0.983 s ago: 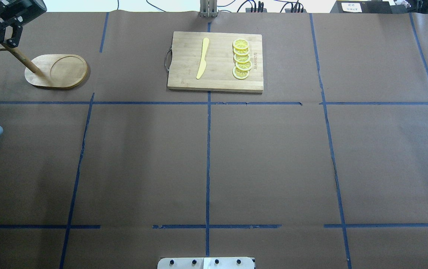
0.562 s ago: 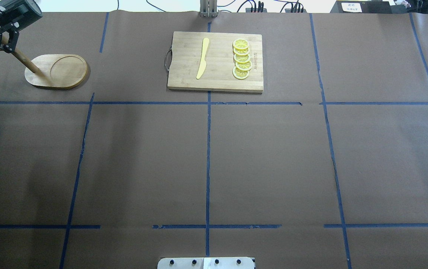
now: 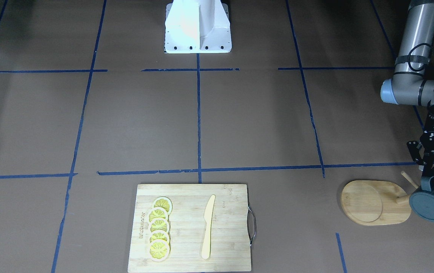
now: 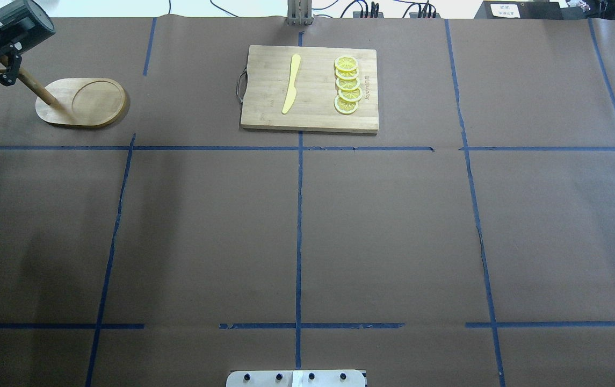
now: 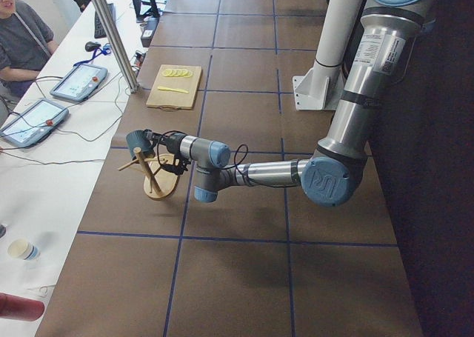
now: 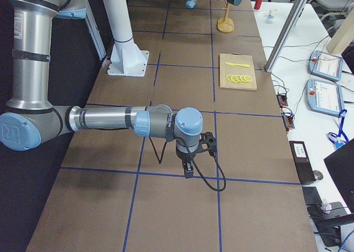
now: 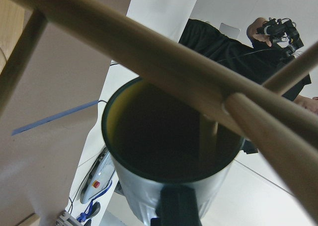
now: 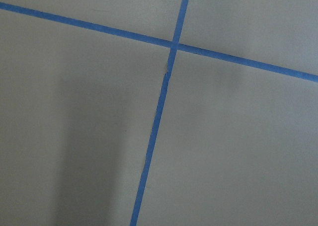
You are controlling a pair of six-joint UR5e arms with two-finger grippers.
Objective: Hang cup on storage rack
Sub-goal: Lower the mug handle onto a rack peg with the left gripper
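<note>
The left gripper (image 3: 430,181) reaches almost level beside the storage rack (image 3: 357,201), its fingers drawn in narrow around the mouth end of the cup (image 3: 433,205). The cup is off the table (image 3: 239,125), tipped on its side at the top of the rack's post (image 3: 402,199), with its ribbed body and bottom turned away from the wrist. In the left wrist view the open mouth faces the camera. A yellow edge shows along the rim, the inside is dark, and the pictures do not show what is within. Two wooden pegs (image 7: 149,67) cross in front of that mouth. Whether the handle sits over a peg cannot be told. Another peg (image 3: 409,179) sticks up beside the gripper's fingers.

The rack's oval base lies flat, its round recess on the side away from the cup.

Well apart, toward the middle of the table's far side, a cutting board (image 3: 228,227) carries a row of overlapping lemon slices (image 3: 159,229) and a pale yellow knife (image 3: 208,227) lying beside them.

The right gripper (image 6: 188,168) hangs low over blue tape lines (image 8: 159,112) near the robot's base. It appears only in the exterior right view, so its opening cannot be told.
</note>
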